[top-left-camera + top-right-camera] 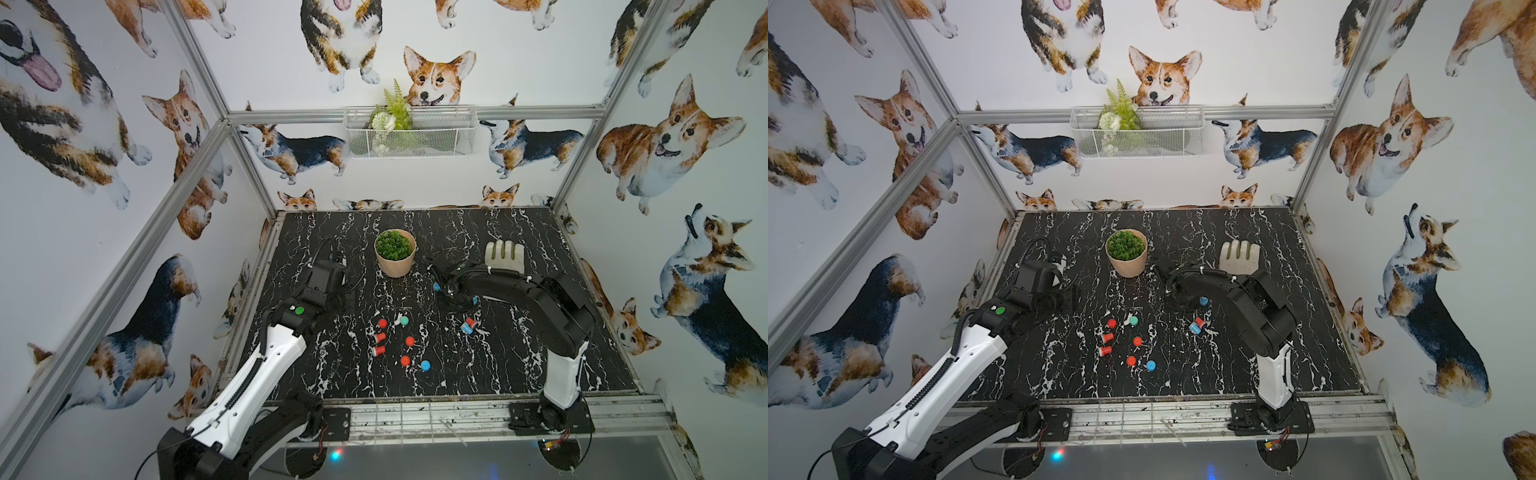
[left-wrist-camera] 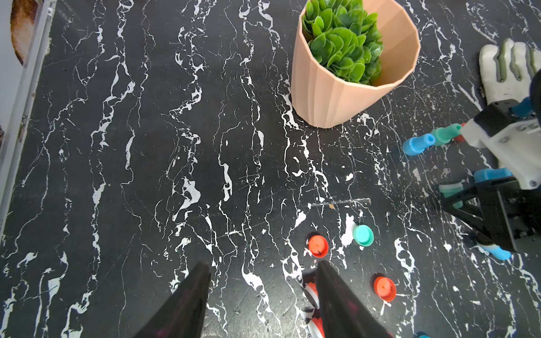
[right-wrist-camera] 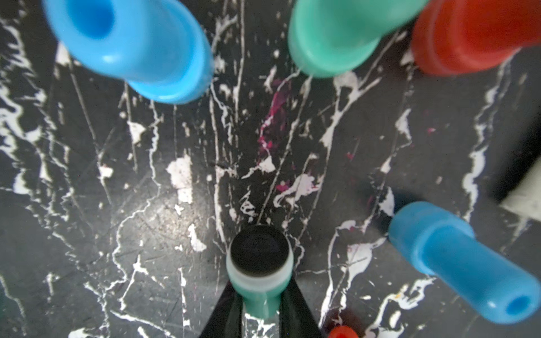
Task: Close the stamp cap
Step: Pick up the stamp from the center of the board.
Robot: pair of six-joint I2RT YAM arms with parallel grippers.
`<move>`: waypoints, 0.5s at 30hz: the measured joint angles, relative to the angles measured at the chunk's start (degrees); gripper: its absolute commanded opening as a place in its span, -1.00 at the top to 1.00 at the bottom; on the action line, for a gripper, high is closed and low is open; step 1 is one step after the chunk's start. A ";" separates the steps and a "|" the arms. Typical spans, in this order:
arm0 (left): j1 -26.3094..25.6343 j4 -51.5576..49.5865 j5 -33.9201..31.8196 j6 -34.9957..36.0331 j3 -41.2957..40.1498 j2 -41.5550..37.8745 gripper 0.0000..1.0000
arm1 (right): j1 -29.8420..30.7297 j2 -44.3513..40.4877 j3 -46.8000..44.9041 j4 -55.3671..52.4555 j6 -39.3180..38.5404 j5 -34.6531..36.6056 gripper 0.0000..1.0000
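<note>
Teal plastic is showing in the grip of the right hand (image 3: 259, 301), which is clenching the teal stamp (image 3: 259, 263) by its narrow stem, out past the middle of the desk (image 3: 146, 175) toward the far edge, with the bare dark pad facing up. The teal cap (image 1: 404, 320) is lying loose near the desk's middle. The left hand (image 2: 260, 292) is hanging released and empty, not touching it. I reckon that cap, pressed while nobody is holding it, risks skidding away. The pad is risking an ink smear, and a blue stamp (image 3: 131, 49) standing close is risking a knock.
</note>
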 measured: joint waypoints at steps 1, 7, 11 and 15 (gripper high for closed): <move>-0.04 -0.02 -0.09 0.00 0.00 0.17 -0.23 | 0.00 0.11 0.11 -0.11 0.00 -0.02 0.45; -0.31 -0.04 -0.35 0.00 0.02 0.52 -0.23 | 0.00 0.13 -0.11 0.09 0.07 0.02 0.44; -0.39 -0.07 -0.57 -0.02 0.02 0.57 -0.23 | 0.00 -0.11 -0.70 0.70 0.09 0.07 0.45; -0.55 -0.09 -0.79 -0.02 0.02 0.72 -0.23 | 0.00 -0.44 -1.44 1.66 0.07 0.28 0.45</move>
